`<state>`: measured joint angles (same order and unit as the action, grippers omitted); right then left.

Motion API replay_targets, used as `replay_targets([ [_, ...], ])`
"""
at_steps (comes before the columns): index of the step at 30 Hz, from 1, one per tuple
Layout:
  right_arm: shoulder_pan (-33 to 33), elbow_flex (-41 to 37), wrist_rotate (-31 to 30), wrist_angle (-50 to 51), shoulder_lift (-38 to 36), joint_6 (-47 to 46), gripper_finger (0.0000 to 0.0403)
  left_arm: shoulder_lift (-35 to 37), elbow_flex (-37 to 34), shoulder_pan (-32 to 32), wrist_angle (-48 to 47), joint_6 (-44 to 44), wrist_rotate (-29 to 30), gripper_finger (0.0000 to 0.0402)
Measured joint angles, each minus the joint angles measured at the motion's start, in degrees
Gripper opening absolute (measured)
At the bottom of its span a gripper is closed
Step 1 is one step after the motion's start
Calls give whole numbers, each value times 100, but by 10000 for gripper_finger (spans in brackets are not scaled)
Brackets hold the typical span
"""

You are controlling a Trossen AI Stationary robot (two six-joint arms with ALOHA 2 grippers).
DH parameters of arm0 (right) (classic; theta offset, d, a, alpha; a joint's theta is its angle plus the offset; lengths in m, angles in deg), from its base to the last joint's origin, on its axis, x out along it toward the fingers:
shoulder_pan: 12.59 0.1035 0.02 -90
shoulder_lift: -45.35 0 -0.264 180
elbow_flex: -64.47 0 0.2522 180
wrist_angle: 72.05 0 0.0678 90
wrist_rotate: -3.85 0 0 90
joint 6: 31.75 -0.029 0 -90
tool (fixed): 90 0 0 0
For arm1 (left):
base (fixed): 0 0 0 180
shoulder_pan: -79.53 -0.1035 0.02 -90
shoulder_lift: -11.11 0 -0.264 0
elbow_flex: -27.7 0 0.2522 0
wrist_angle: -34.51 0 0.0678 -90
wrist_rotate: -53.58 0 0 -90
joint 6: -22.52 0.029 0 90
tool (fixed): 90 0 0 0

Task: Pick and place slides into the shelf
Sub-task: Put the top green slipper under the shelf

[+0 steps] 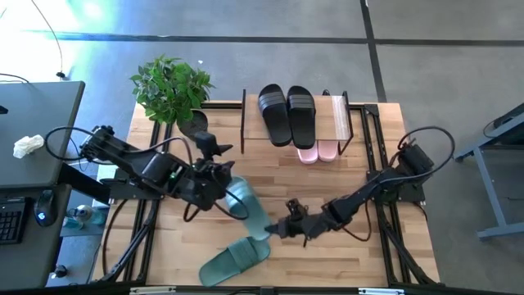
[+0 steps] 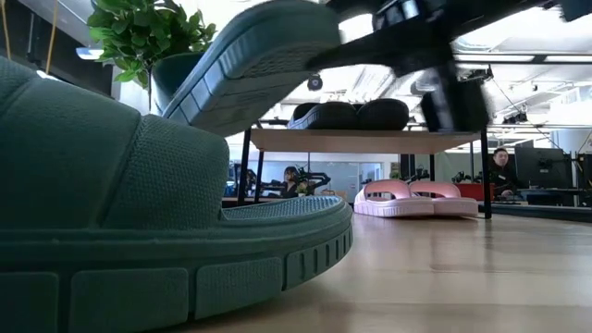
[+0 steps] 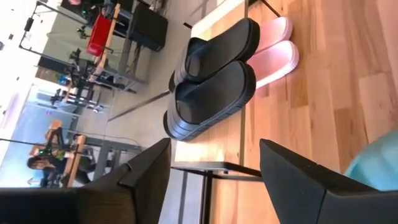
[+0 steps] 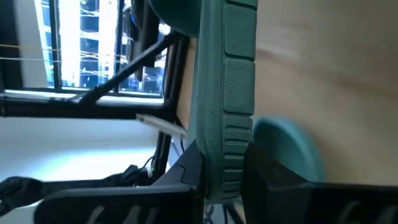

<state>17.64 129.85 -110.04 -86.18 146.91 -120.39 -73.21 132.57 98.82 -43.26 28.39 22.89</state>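
One dark green slide (image 1: 248,206) is in the air over the middle of the table, tilted, with my right gripper (image 1: 276,229) shut on its near end. My left gripper (image 1: 223,176) stands open beside the slide's far end, with nothing between its fingers (image 3: 149,168). A second dark green slide (image 1: 235,260) lies sole down near the table's front edge. Two black slides (image 1: 286,115) sit on the top board of the shelf (image 1: 337,115). Two pale pink slides (image 1: 316,152) lie on the table under that board. My right gripper pinches the edge of the green slide's sole (image 4: 225,149) between its two fingers, at the end nearest the table's right side. The fingers come nearly level from the right. The slide is lifted clear of the table and tilted (image 2: 250,65), its free end toward my left gripper.
A potted plant (image 1: 172,86) stands at the table's far left corner, beside the shelf. Bare wood (image 1: 344,254) lies near the front right. The shelf's black frame legs (image 2: 246,166) stand on the table.
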Motion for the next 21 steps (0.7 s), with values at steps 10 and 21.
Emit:
replay_targets([
  [10,886,-727,-2084,-423,67,-1793,35,8,0,-12,-227,-22,-328,201],
  [21,170,-1543,-2600,-660,83,-1957,34,5,0,-19,-227,184,-190,179],
])
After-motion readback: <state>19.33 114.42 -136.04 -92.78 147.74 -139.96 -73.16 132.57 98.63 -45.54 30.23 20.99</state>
